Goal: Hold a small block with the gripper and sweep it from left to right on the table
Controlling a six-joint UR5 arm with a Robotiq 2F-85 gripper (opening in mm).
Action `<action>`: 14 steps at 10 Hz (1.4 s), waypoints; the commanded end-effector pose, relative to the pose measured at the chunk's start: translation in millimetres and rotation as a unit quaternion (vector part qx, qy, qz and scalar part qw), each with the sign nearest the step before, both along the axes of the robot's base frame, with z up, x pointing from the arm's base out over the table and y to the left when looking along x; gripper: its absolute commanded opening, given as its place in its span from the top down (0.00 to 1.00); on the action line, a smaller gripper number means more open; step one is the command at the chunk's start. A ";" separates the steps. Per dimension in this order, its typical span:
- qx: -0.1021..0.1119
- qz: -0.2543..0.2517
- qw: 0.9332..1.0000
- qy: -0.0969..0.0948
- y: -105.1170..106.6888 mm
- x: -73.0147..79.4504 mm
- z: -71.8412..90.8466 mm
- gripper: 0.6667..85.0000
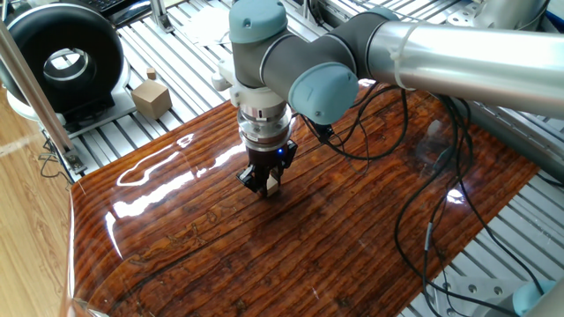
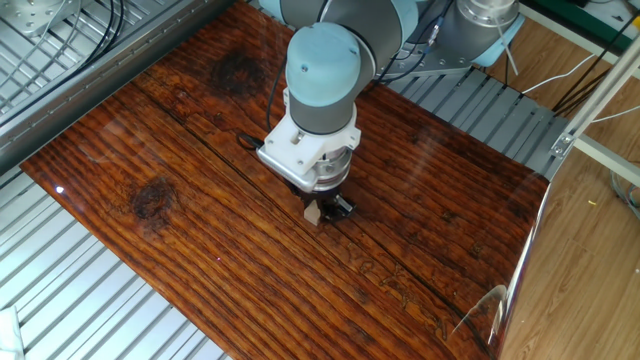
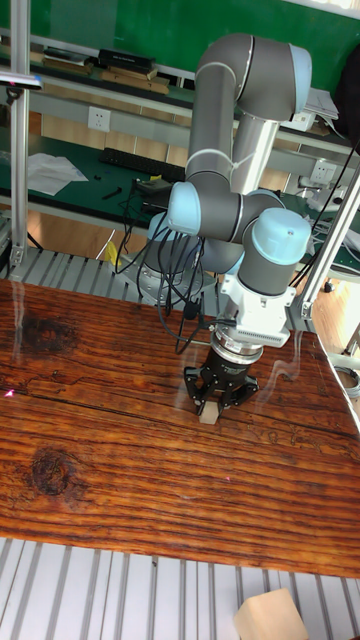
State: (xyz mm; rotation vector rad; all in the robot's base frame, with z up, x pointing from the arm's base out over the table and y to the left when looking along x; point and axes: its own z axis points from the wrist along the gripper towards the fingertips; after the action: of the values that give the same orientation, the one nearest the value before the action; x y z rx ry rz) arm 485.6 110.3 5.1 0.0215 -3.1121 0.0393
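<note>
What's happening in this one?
A single robot arm has its gripper shut on the small block, a tiny pale wooden cube, held low at the surface of the glossy wood-grain table, near its middle. A larger tan cube sits off the board on the aluminium frame, untouched.

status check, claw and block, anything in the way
Claw shut on block, low at table. Block at mid-table, between fingertips. Nothing in sweep path; cables lie off to one side.
</note>
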 end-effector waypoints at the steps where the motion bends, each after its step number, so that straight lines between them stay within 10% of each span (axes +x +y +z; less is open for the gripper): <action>1: 0.005 -0.005 1.000 -0.001 3.3 1.2 1.8 1.00; 14: 0.005 -0.004 1.000 -0.004 1.5 2.9 2.2 1.00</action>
State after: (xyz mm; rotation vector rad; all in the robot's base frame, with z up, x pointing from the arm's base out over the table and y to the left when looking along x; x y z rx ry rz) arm 487.9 110.0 6.2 0.0194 -3.1209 0.0399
